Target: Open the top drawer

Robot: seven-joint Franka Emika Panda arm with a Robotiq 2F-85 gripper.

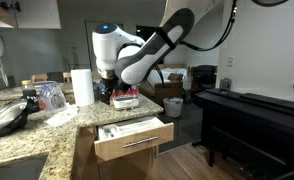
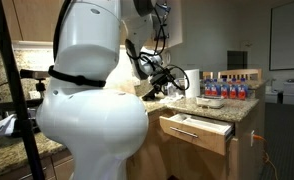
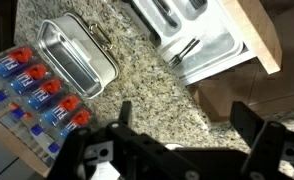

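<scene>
The top drawer (image 1: 134, 136) stands pulled out from under the granite counter in both exterior views. Its light wood front carries a silver bar handle (image 1: 139, 144), and its pale inside shows utensils. The drawer (image 2: 199, 131) also juts out below the counter corner. In the wrist view the drawer (image 3: 255, 35) lies at the upper right, with a white tray of cutlery inside. My gripper (image 3: 187, 125) hangs over the granite counter beside the drawer, open and holding nothing. My gripper (image 1: 115, 95) is above and behind the drawer, apart from the handle.
A pack of blue-capped bottles (image 3: 37, 88) and a metal loaf pan (image 3: 77, 55) sit on the counter (image 3: 147, 85). A paper towel roll (image 1: 83, 86) and a dark pan (image 1: 7, 117) stand further along. A black piano (image 1: 252, 115) is across the floor.
</scene>
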